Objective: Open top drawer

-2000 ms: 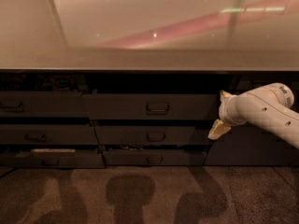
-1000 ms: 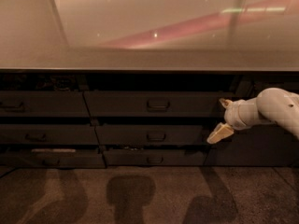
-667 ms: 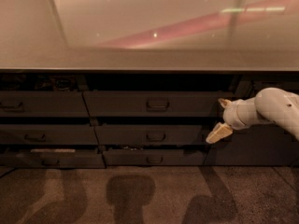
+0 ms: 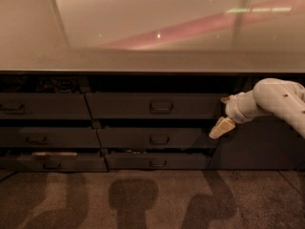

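The top drawer (image 4: 124,106) is the wide dark grey front in the middle of the upper row, under the counter, with a small rounded handle (image 4: 161,106) at its centre. It stands a little forward of the dark gap above it. My gripper (image 4: 223,113) is at the drawer's right end, well right of the handle. It is open, with one pale fingertip (image 4: 221,128) low by the front's lower corner and the other near its upper corner. Nothing is held. The white arm (image 4: 279,99) enters from the right.
A glossy counter top (image 4: 143,37) overhangs the drawers. A narrower drawer (image 4: 43,106) sits to the left, and two lower rows (image 4: 157,139) lie below, stepped outward. A dark panel (image 4: 259,147) stands at right. Carpet (image 4: 152,199) fills the foreground.
Over two seconds the arm's elbow drew back to the right and the gripper shifted slightly left, while the top drawer front grew slightly wider in view. In the last second the elbow rose and the gripper moved a little.
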